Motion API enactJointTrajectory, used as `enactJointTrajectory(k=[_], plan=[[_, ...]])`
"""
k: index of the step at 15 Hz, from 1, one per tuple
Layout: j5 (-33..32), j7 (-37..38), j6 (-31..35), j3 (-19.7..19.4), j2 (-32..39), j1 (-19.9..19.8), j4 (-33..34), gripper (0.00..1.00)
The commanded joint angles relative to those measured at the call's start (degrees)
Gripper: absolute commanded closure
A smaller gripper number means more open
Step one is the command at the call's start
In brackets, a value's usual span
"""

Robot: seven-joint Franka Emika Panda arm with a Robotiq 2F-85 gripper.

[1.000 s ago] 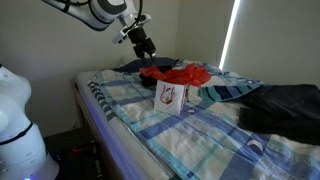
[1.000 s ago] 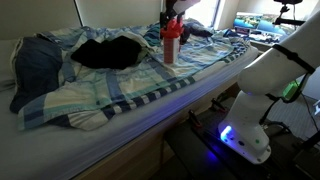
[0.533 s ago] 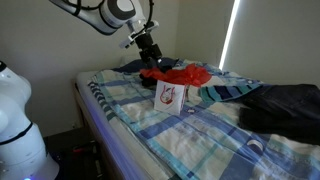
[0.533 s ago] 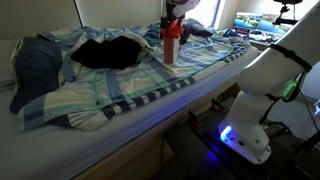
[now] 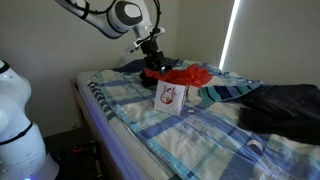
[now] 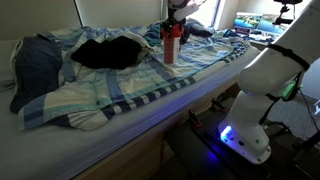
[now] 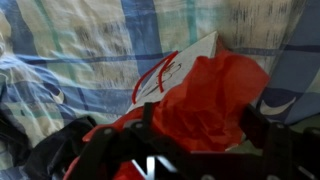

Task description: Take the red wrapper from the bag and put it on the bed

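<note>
A white paper bag (image 5: 168,97) with a red logo stands on the blue plaid bed (image 5: 200,135). A crumpled red wrapper (image 5: 186,75) sticks out of its top. In both exterior views my gripper (image 5: 152,62) hangs just above the bag, which shows as a red and white shape (image 6: 170,45) under the gripper (image 6: 175,14). In the wrist view the red wrapper (image 7: 210,95) fills the space between my spread fingers (image 7: 185,140), and the bag's white side (image 7: 185,62) lies beyond. The gripper is open and holds nothing.
Dark clothes (image 5: 285,105) and a blue garment (image 5: 232,93) lie on the bed behind the bag. Black clothes (image 6: 105,52) and a folded blue garment (image 6: 35,65) lie further along the bed. A white rounded object (image 5: 18,125) stands beside the bed.
The arm has swung along the bed toward the bag and come lower, so the gripper now sits over the red wrapper. The bag and wrapper have not moved.
</note>
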Motion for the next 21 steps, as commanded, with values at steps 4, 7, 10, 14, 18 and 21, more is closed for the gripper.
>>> enactJointTrajectory(k=[4,7,10,14,18,21], plan=[[-0.45,1.29,0.90,-0.53,-0.33,0.65,0.89,0.66],[-0.97,1.53,0.98,-0.22,-1.63,0.81,1.03,0.88],[-1.23,1.66,1.02,0.04,-3.28,0.99,1.25,1.00],[-1.69,1.90,1.10,0.46,-5.87,0.70,1.27,1.00],[-3.11,2.47,1.44,0.91,-8.61,0.04,1.78,1.00],[-5.63,3.31,1.45,1.20,-9.76,-0.75,3.93,1.00]])
